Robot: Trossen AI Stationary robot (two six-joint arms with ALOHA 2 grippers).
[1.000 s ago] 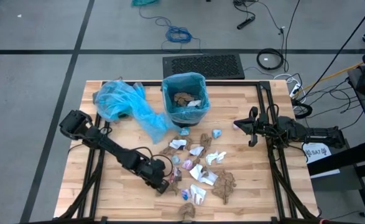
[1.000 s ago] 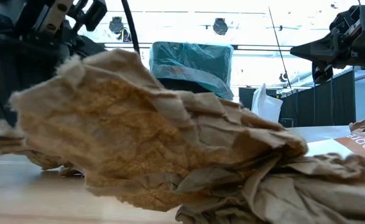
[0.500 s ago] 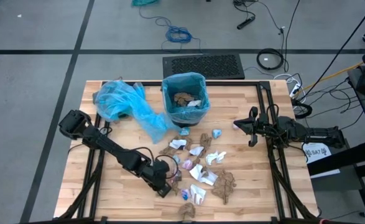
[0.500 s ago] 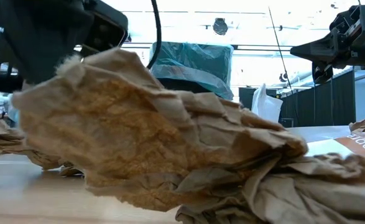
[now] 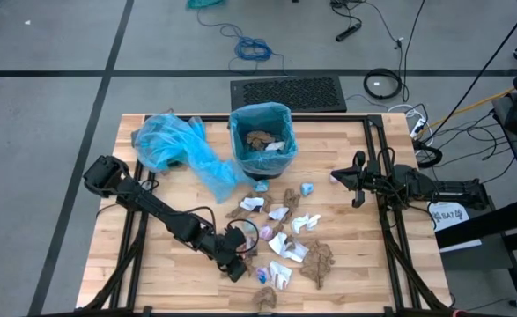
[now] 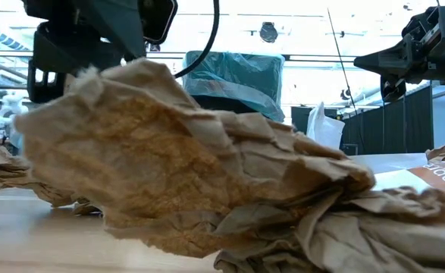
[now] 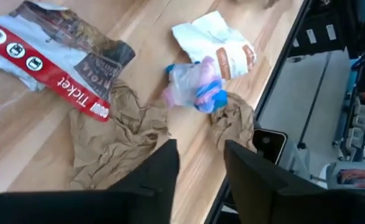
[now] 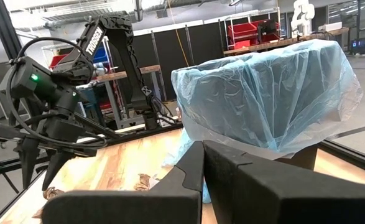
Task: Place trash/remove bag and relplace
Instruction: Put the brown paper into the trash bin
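Note:
The trash, crumpled white and brown wads with blue and pink bits, lies scattered on the wooden table's near middle. A bin lined with a blue bag stands at the far middle with a few scraps inside. My left gripper hangs open, pointing down at the left edge of the trash. In its wrist view the left gripper stands over a flattened brown wad, with a blue and pink bit just beyond. My right gripper waits shut at the table's right, pointing at the bin.
A loose blue bag lies crumpled at the far left beside the bin. A large brown paper wad fills the low view near the front edge. A red and white ticket scrap lies near the left gripper. Bare wood shows at the near left.
My left gripper has shifted a little toward the table's right and near edge, over the left edge of the trash. The scraps lie as before.

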